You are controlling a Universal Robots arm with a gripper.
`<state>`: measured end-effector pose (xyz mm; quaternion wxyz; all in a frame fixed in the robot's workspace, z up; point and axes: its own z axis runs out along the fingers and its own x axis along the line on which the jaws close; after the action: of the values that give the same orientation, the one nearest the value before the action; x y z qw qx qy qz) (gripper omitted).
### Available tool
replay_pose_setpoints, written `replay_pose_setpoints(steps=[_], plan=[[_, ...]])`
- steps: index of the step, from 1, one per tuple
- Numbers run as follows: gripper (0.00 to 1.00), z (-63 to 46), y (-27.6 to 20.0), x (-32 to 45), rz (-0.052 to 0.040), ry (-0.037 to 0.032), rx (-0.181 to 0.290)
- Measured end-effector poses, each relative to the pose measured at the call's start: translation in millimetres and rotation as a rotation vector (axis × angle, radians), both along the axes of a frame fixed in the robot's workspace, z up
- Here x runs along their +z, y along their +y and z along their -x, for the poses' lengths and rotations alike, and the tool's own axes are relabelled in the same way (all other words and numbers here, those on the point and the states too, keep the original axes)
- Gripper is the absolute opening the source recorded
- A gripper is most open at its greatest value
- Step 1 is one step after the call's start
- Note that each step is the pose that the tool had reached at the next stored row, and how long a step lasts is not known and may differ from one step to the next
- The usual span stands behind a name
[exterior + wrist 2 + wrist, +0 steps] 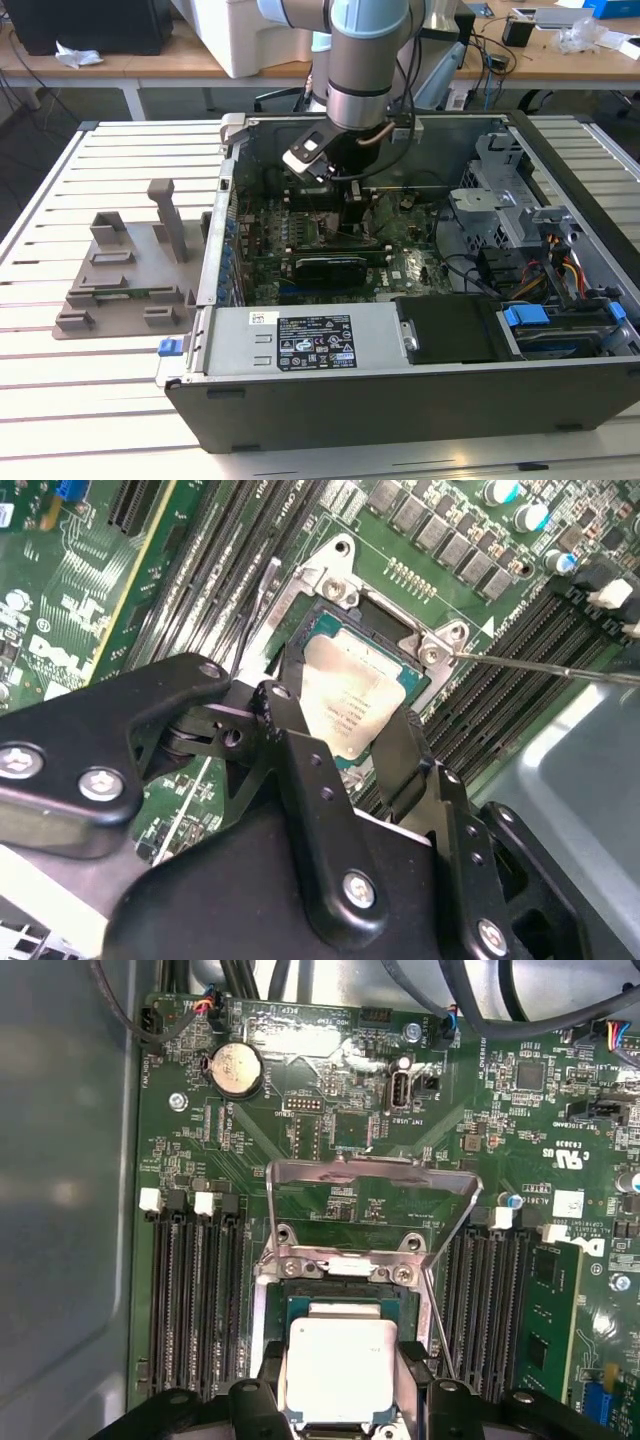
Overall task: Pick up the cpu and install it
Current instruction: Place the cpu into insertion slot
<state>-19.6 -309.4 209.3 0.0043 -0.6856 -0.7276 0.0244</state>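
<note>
Tool (340, 1400) pinching the cpu (340, 1365) over the socket (335, 1263), inside computer case (420, 400) on slatted white desk (110, 400); grey tray (120, 290) at the exterior view's left; wooden desk (200, 62) far behind.

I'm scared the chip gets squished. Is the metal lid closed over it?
No, the metal lid stands swung up, leaving the cpu uncovered.

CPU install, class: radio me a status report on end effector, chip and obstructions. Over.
End effector shut on cpu. Cpu over open socket, seating unclear. Load plate raised, clear of the chip.
</note>
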Motion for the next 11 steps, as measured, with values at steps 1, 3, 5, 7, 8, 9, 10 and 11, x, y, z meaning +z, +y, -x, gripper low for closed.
replay_pose_setpoints(steps=[1,3,5,7,8,9,10,11], plan=[[0.53,-0.1,0.0,-0.3,0.0001,0.0,0.0],[0.53,-0.1,0.0,-2.2,0.0004,0.0002,0.0],[0.53,-0.1,0.0,-4.1,0.0004,0.0004,0.0],[0.53,-0.1,0.0,-5.1,0.0004,0.0005,0.0],[0.53,-0.1,0.0,-5.4,0.0006,0.0006,0.0],[0.53,-0.2,0.0,-5.5,0.0005,0.0006,0.0],[0.53,-0.2,0.1,-4.0,0.0001,0.0003,0.0],[0.53,-0.2,0.1,1.2,0.0002,0.0004,0.0]])
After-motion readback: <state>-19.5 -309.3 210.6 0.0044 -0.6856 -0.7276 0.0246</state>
